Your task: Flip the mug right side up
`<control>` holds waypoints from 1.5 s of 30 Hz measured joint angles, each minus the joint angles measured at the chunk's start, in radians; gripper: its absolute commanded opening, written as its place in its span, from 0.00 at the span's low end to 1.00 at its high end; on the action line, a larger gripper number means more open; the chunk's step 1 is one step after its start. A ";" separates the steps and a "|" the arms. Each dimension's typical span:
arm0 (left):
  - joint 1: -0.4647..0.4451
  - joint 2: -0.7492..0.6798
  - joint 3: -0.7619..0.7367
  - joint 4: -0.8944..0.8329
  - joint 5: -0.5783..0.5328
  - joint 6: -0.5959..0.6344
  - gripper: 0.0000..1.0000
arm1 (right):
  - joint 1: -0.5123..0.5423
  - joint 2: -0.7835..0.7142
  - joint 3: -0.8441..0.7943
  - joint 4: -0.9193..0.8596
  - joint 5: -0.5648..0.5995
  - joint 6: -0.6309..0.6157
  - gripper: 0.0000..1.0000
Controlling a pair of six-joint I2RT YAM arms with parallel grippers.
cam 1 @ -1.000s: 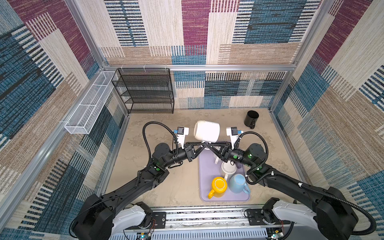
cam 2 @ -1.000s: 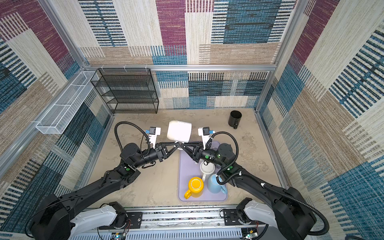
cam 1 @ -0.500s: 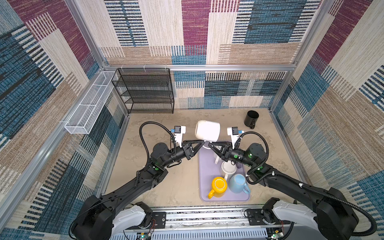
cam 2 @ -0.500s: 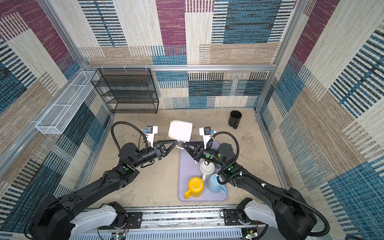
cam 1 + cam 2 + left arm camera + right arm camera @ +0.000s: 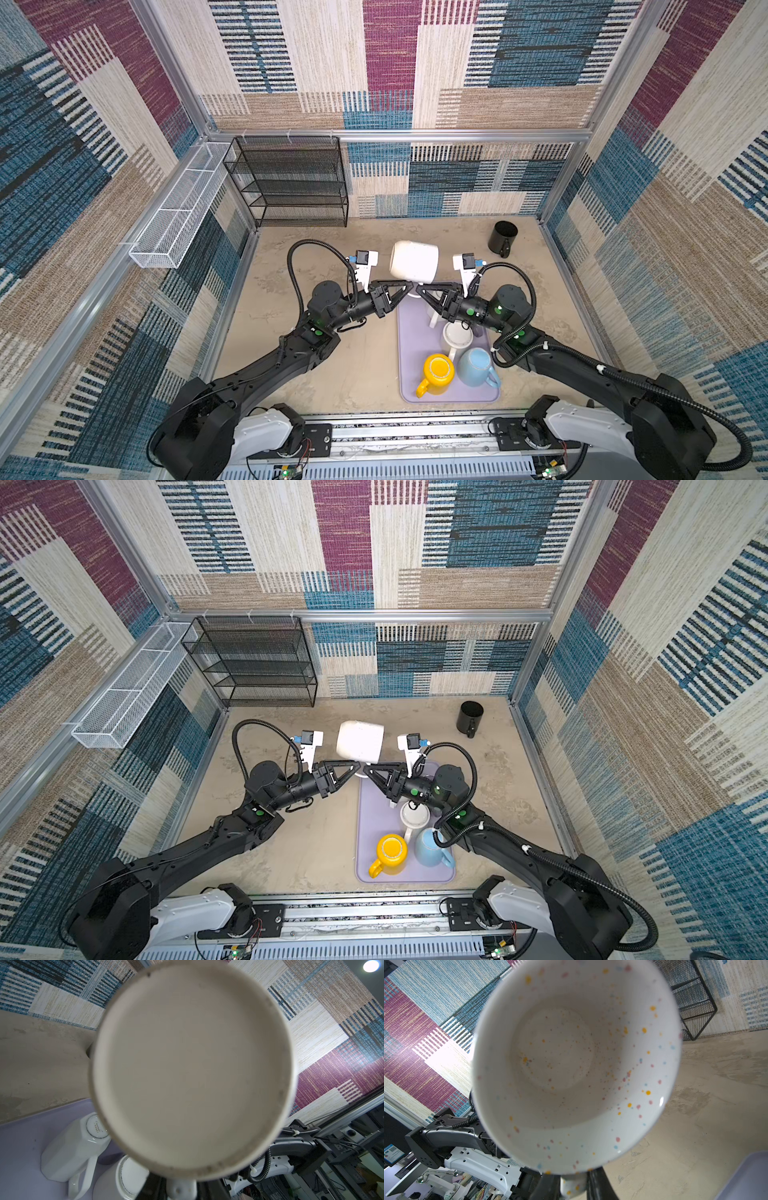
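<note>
Speckled white mug (image 5: pixel 413 259) is off the table, lying on its side, with its cylindrical barrel just beyond both sets of fingertips. Left gripper (image 5: pixel 404 288) and right gripper (image 5: pixel 420 288) meet tip to tip under it. Each is clenched on the handle, which shows between dark fingers in both wrist views.

Left wrist view: the mug (image 5: pixel 191 1064) turns a flat, matte, unglazed beige base with a raised foot ring toward that arm.

Right wrist view: the mug (image 5: pixel 575 1059) shows a glossy interior with yellow, pink and blue flecks, mouth toward that arm.

Beneath the right gripper lies a smooth lavender tray (image 5: pixel 405 374). It carries a yellow mug (image 5: pixel 436 370), a pale blue mug (image 5: pixel 476 365) and a faceted white mug (image 5: pixel 68 1147), which is base-up.
</note>
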 measured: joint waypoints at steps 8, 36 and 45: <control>0.000 0.003 0.002 0.012 0.003 -0.008 0.00 | 0.000 0.000 0.003 -0.003 0.019 -0.007 0.30; 0.002 0.063 -0.010 0.216 0.061 -0.081 0.00 | 0.003 0.042 -0.005 0.173 -0.003 0.093 0.12; 0.001 0.065 -0.014 0.219 0.079 -0.081 0.19 | 0.004 0.022 -0.019 0.156 -0.003 0.089 0.00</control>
